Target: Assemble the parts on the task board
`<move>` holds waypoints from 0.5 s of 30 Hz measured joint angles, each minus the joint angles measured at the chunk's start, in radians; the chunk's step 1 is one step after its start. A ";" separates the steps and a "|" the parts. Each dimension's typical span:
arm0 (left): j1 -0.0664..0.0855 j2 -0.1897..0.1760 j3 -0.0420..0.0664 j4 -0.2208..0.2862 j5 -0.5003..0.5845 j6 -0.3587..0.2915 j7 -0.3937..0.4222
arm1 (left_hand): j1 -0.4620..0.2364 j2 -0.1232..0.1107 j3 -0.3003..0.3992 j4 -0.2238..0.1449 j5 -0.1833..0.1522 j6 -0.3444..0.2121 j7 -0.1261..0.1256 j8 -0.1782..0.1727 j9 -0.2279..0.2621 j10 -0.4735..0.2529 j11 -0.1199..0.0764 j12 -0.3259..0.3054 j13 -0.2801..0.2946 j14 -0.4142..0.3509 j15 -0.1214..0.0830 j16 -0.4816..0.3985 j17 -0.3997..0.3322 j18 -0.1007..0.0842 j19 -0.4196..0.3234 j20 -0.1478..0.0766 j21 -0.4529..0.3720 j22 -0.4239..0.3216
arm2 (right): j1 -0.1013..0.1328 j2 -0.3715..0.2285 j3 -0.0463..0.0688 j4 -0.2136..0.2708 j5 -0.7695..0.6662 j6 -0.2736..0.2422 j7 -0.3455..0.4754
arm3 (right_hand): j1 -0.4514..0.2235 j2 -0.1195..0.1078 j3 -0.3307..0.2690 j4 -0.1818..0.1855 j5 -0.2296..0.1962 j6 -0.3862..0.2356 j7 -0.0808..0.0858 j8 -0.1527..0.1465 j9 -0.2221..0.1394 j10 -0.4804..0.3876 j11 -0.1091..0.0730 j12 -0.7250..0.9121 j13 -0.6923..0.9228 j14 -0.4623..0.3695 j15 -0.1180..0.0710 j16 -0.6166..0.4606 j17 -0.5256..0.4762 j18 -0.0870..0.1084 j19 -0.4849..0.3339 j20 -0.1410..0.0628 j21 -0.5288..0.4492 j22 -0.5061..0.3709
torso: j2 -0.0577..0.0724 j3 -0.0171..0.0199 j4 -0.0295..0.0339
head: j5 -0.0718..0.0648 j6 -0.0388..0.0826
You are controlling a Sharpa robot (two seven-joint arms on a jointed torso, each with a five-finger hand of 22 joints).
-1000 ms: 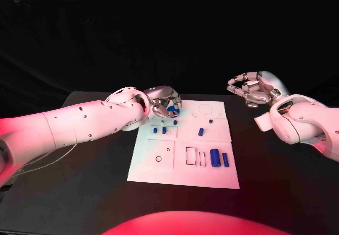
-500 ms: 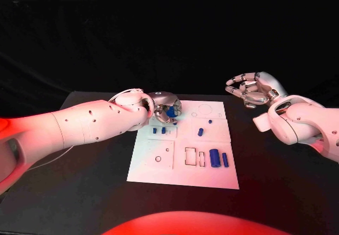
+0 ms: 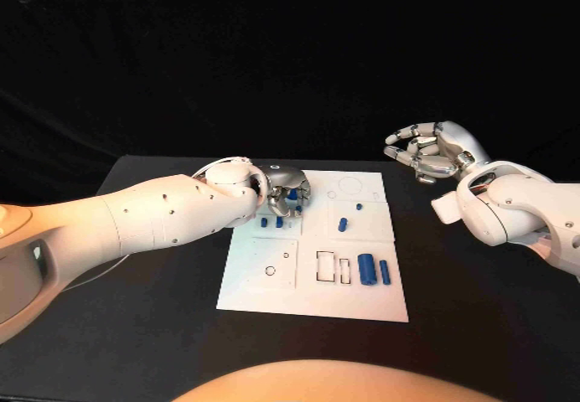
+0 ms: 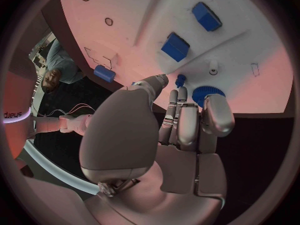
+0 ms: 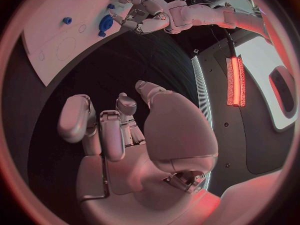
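The white task board (image 3: 314,297) lies in the middle of the black table. My left hand (image 3: 287,192) hovers low over its far left corner, and its fingertips are close to a round blue ridged part (image 4: 208,92). That part (image 5: 105,23) also shows in the right wrist view, beside the left hand (image 5: 140,14). Two small blue parts (image 3: 272,223) stand just in front of the left hand, and two long blue parts (image 3: 375,270) lie near the board's right edge. My right hand (image 3: 432,152) is raised off to the board's right, fingers loosely bent and apart, holding nothing.
More blue parts (image 3: 344,224) sit mid-board, beside empty rectangular outlines (image 3: 328,266) and a ring outline (image 3: 350,185). In the left wrist view two blue blocks (image 4: 175,46) and a short white peg (image 4: 213,67) lie close to the fingertips. Black table (image 3: 145,335) surrounds the board.
My left hand has come down and slightly nearer over the board's far left corner, not holding the blue part. The right hand has barely moved.
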 measured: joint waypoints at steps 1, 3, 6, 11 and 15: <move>-0.002 0.002 0.000 -0.001 -0.001 0.002 -0.003 | 0.002 0.002 0.000 0.000 -0.002 0.001 -0.001 0.000 0.000 0.001 -0.001 0.000 -0.001 0.002 0.002 0.001 0.001 0.000 0.002 -0.002 0.003 0.002 | 0.000 0.000 0.000 0.000 0.000 0.000 0.000 | 0.000 0.000 0.000 0.000 0.000 0.000 0.000 0.000 0.000 0.000 0.000 0.000 0.000 0.000 0.000 0.000 0.000 0.000 0.000 0.000 0.000 0.000 | 0.000 -0.0001 -0.0001 | 0.000 0.000; -0.005 0.005 0.000 -0.004 -0.005 0.006 -0.009 | 0.008 0.008 0.005 -0.005 -0.002 0.004 0.003 0.000 0.000 0.005 0.002 0.000 -0.004 0.002 0.002 0.001 0.004 0.000 0.007 0.000 0.009 0.011 | 0.000 0.000 0.000 0.000 -0.002 0.000 0.000 | 0.000 0.000 0.000 0.000 0.000 0.000 0.000 0.000 0.000 0.000 0.000 0.000 0.000 0.000 0.000 0.000 0.000 0.000 0.000 0.000 0.000 0.000 | 0.000 -0.0003 -0.0001 | -0.002 0.000; -0.008 0.010 0.000 -0.006 -0.009 0.012 -0.018 | 0.012 0.012 0.009 -0.009 -0.008 0.008 0.000 0.000 -0.002 0.005 0.002 -0.004 -0.006 0.004 -0.001 0.006 0.004 0.000 0.007 0.000 0.010 0.013 | 0.000 -0.001 0.000 0.002 -0.008 0.000 0.000 | 0.000 0.000 0.000 0.000 0.000 0.000 0.000 0.000 0.000 0.000 0.000 0.000 0.000 0.000 0.000 0.000 0.000 0.000 0.000 0.000 0.000 0.000 | 0.000 -0.0001 -0.0001 | -0.006 -0.001; -0.009 0.016 0.002 -0.010 -0.014 0.018 -0.032 | 0.019 0.019 0.014 -0.014 -0.011 0.010 0.002 -0.004 -0.003 0.009 -0.002 -0.004 -0.009 0.009 0.002 0.006 0.004 0.000 0.007 0.000 0.012 0.017 | 0.000 -0.001 0.000 0.003 -0.020 0.000 0.001 | 0.000 0.000 0.000 0.000 0.000 0.000 0.000 0.000 0.000 0.000 0.000 0.000 0.000 0.000 0.000 0.000 0.000 0.000 0.000 0.000 0.000 0.000 | -0.001 0.0002 0.0004 | -0.007 -0.002; -0.009 0.019 0.003 -0.015 -0.015 0.018 -0.040 | 0.023 0.023 0.022 -0.016 -0.012 0.011 0.003 -0.004 -0.004 0.012 0.002 -0.008 -0.011 0.009 0.002 0.010 0.004 0.000 0.007 0.000 0.014 0.019 | 0.000 -0.001 0.000 0.004 -0.027 0.000 0.001 | 0.000 0.000 0.000 0.000 0.000 0.000 0.000 0.000 0.000 0.000 0.000 0.000 0.000 0.000 0.000 0.000 0.000 0.000 0.000 0.000 0.000 0.000 | -0.001 0.0002 0.0013 | -0.007 -0.002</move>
